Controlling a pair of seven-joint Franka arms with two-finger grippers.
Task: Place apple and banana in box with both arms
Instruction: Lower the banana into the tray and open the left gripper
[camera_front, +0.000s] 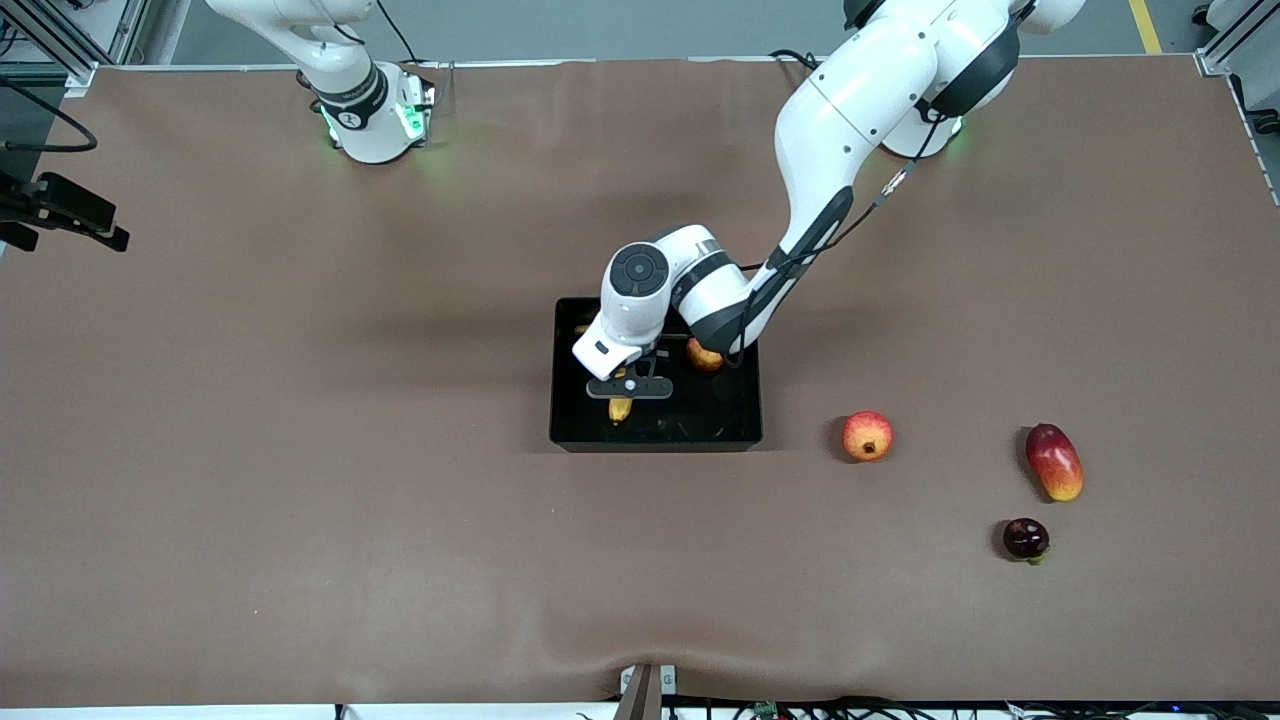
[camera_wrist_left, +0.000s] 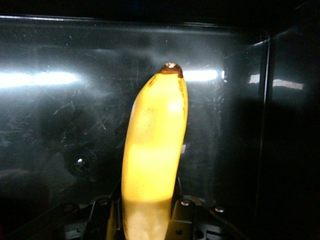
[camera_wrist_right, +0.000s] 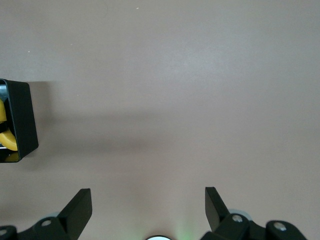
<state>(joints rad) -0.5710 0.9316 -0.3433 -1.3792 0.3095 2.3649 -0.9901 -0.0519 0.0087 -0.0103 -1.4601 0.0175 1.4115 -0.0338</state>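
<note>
Inside box (camera_front: 740, 425), one banana (camera_front: 620, 408), one apple (camera_front: 703, 355)

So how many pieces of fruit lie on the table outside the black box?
3. A round red-orange fruit lies beside the box, toward the left arm's end. A long red-yellow fruit lies further toward that end. A dark round fruit lies nearest the front camera.

Even overhead light, soft arm shadows on the table (camera_front: 300, 450); glare streaks the dim box (camera_wrist_left: 60, 80).
</note>
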